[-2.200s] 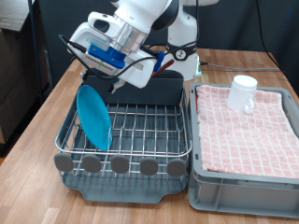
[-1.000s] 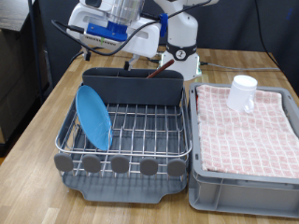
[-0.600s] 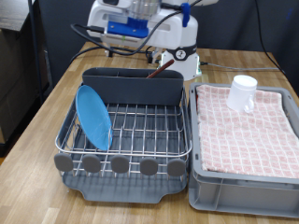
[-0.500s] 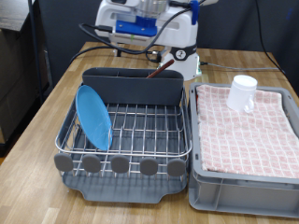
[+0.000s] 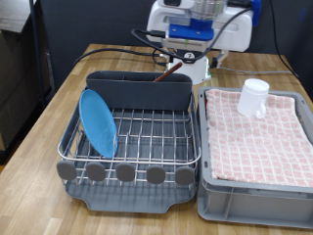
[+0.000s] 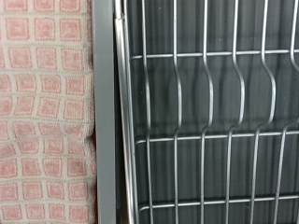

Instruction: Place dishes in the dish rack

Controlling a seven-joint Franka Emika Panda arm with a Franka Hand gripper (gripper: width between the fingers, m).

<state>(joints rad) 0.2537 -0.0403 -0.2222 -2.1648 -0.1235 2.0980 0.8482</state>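
The silver wire dish rack (image 5: pixel 147 132) stands on the table, with its tall grey caddy (image 5: pixel 137 93) at the back. The light-blue plate (image 5: pixel 97 121) stands on edge in the rack at the exterior view's left. The reddish-brown wooden spoon (image 5: pixel 167 71) leans out of the caddy. The white cup (image 5: pixel 254 97) stands on the checked cloth in the grey crate. My gripper (image 5: pixel 194 27) is high above the back of the rack, apart from all three; one of its fingers shows below its body. The wrist view shows only rack wires (image 6: pixel 206 112) and cloth (image 6: pixel 47 93), no fingers.
The grey plastic crate (image 5: pixel 225 201) lined with red-and-white checked cloth (image 5: pixel 259 132) sits against the rack on the exterior view's right; its rim (image 6: pixel 103 121) shows in the wrist view. Cables and the robot base (image 5: pixel 201 67) stand behind the caddy. The wooden table (image 5: pixel 39 147) extends to the exterior view's left.
The hand has risen from the caddy and swung from the exterior view's left to the right. The spoon stays in the caddy; plate and cup have not moved.
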